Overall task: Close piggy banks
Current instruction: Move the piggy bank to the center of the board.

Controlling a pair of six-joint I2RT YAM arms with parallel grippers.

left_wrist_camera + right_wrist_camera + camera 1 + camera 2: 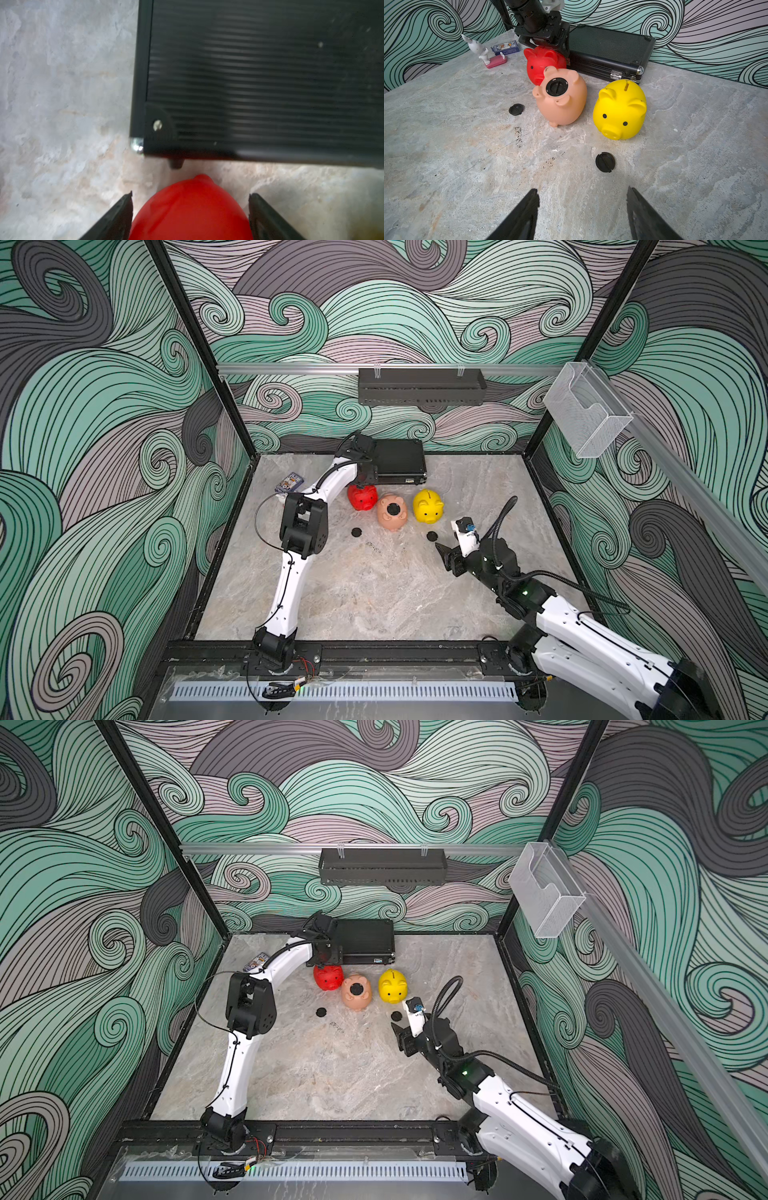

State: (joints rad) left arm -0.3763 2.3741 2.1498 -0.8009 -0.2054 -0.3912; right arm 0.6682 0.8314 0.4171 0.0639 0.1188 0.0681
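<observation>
Three piggy banks stand in a row before the black case. The red one (363,498) (187,212) sits upright between my left gripper's (190,194) jaws, which are closing on it. The peach-pink one (392,523) (566,108) lies belly up with a black plug (556,86) seated in its hole. The yellow one (428,506) (620,108) stands upright, coin slot on top. Two loose black plugs lie on the table: one (356,532) left of the peach pig, one (432,536) (605,162) just ahead of my right gripper (583,190), which is open and holds nothing.
A black ribbed case (399,462) lies at the back, right behind the red pig. A card box (291,482) and a white rabbit figurine (477,48) stand at the back left. A black shelf (422,385) hangs on the back wall.
</observation>
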